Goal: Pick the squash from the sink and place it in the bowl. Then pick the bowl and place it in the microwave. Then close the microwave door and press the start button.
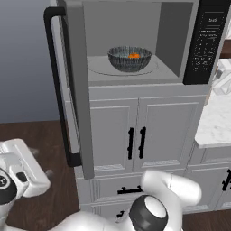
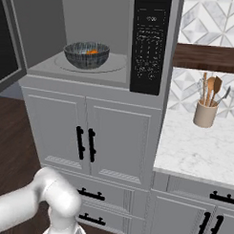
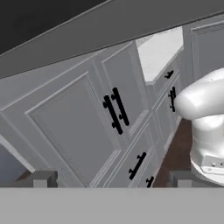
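With the squash [image 1: 134,56] in the bowl [image 1: 129,58] inside the microwave [image 1: 135,40], door-closing is current: the empty, wide-jawed gripper [image 3: 111,179], below the microwave door [image 1: 74,85], must push it shut

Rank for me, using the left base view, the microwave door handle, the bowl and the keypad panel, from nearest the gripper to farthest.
The open gripper sits low at the left of the left base view.
1. Microwave door handle: just above and right of it, on the swung-open door.
2. Bowl: inside the microwave, holding the squash.
3. Keypad panel: far right.
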